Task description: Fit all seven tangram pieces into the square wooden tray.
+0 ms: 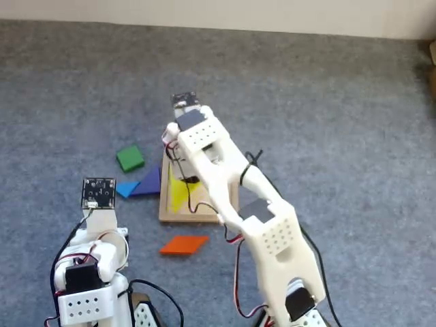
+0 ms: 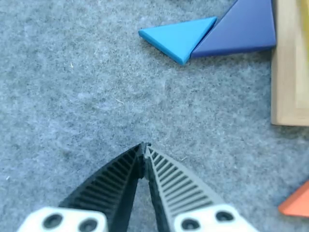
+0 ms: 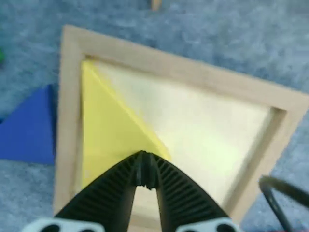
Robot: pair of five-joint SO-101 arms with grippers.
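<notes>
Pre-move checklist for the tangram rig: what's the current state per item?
1. Right gripper empty: ok, shut on nothing over the yellow triangle.
2. Yellow triangle seated in the tray: ok, it sits in a corner against the wall.
3. Left gripper empty: ok, shut over bare carpet.
4. Loose pieces free to grasp: not ok, the light blue triangle touches the dark blue triangle, which abuts the tray's outer wall.
5. All seven pieces located: cannot tell; five show, counting the green square and orange parallelogram.

Indoor room: grey carpet (image 1: 340,102), pale wall (image 1: 272,12)
</notes>
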